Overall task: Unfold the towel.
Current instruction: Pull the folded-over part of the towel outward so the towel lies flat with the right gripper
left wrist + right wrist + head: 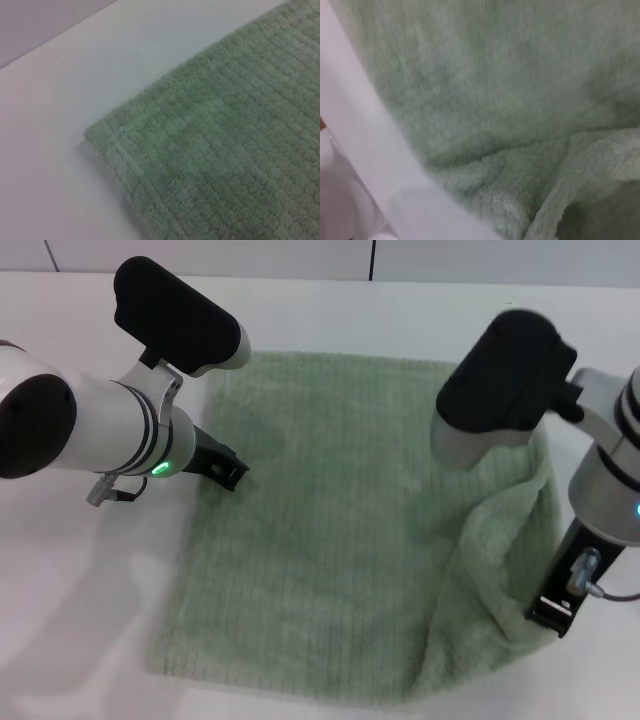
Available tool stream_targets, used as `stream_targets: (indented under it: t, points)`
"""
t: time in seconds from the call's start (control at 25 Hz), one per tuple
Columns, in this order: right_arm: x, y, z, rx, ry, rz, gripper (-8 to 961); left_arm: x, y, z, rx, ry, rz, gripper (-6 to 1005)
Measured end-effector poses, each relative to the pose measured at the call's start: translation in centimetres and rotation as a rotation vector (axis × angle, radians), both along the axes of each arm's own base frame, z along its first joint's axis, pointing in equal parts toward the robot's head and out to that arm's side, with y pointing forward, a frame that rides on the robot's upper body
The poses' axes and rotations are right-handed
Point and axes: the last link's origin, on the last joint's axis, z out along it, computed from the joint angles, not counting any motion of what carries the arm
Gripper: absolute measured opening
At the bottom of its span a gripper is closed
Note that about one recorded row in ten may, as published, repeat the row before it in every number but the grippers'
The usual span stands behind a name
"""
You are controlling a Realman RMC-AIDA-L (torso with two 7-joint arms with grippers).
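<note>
The pale sage-green towel (320, 530) lies spread on the white table (80, 620). Its right side is bunched and raised in a fold (500, 540) that runs to my right gripper (553, 616), which is shut on the towel's right edge near the front right corner. My left gripper (226, 469) is low at the towel's left edge, near its far left corner. The left wrist view shows a flat towel corner (115, 135) with its hem on the table. The right wrist view shows the towel (495, 90) close up with a fold (555, 175) in it.
The white table (75, 65) extends around the towel on all sides. A pale wall with dark seams (372, 258) runs along the far edge. My left arm's body (90, 430) hangs over the table to the left of the towel.
</note>
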Motion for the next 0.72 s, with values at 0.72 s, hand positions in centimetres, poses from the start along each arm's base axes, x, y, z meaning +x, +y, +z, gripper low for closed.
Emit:
stream_targets:
  t: [0.72]
  points:
    - [0.55, -0.92, -0.11, -0.063, 0.028, -0.081, 306, 0.56, 0.34, -0.13, -0.006, 0.004, -0.017, -2]
